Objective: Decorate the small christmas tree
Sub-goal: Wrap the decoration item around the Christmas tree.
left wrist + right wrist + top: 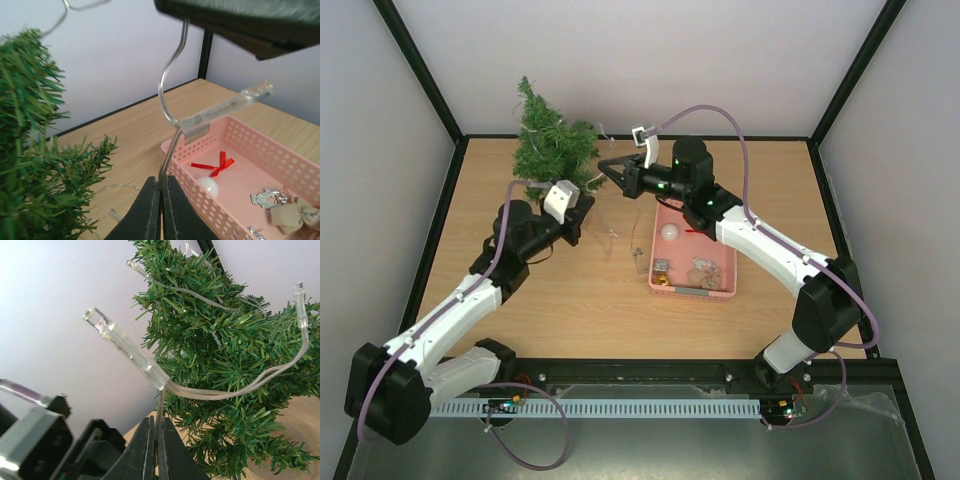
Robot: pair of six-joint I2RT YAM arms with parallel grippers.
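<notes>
Clear light string (127, 349) drapes across the small christmas tree (220, 340).

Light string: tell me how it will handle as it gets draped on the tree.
The light string is probably floppy but slightly springy: it arcs in loose curves from the left gripper and the right gripper. It looks very light, thin clear wire with small bulbs. It will likely snag on the bristly small christmas tree rather than slide.

Your small christmas tree (552, 145) sits far-left on the table (590, 310), light string (225, 390) on it — basket (653, 270) to its right, ball (670, 231) and bow (216, 165) inside.
</notes>
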